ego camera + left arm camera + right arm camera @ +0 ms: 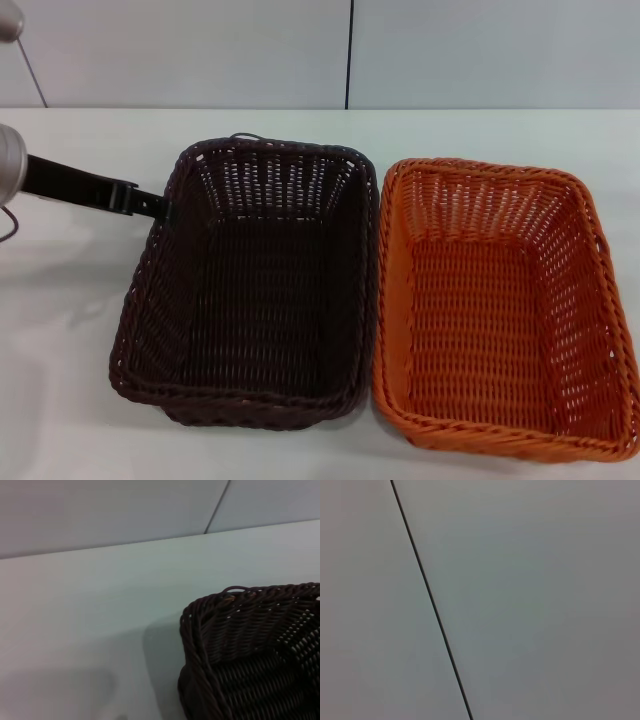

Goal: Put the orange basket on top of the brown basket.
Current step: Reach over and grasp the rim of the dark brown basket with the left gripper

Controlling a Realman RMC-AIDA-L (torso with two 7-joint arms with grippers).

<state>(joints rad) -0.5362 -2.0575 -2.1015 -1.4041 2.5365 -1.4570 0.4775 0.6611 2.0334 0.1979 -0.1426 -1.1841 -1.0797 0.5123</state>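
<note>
The left gripper (pixel 150 203) reaches in from the robot's left side and meets the left rim of the brown basket (pixel 250 290); its dark tip lies right against the braided edge, but whether its fingers are spread or closed on the rim cannot be told. The left arm slants steeply down toward the white table (pixel 70 400), its grey wrist at the edge of the head view and a black link extending toward the basket. In the left wrist view the brown basket's corner (pixel 250 650) fills the lower part, with bare table beside it. The orange basket (pixel 495 310) sits on the table just beside the brown one, on the robot's right, their long rims close or touching. The right gripper is not in view; its wrist camera shows only a pale surface crossed by a dark seam (pixel 430 600).
</note>
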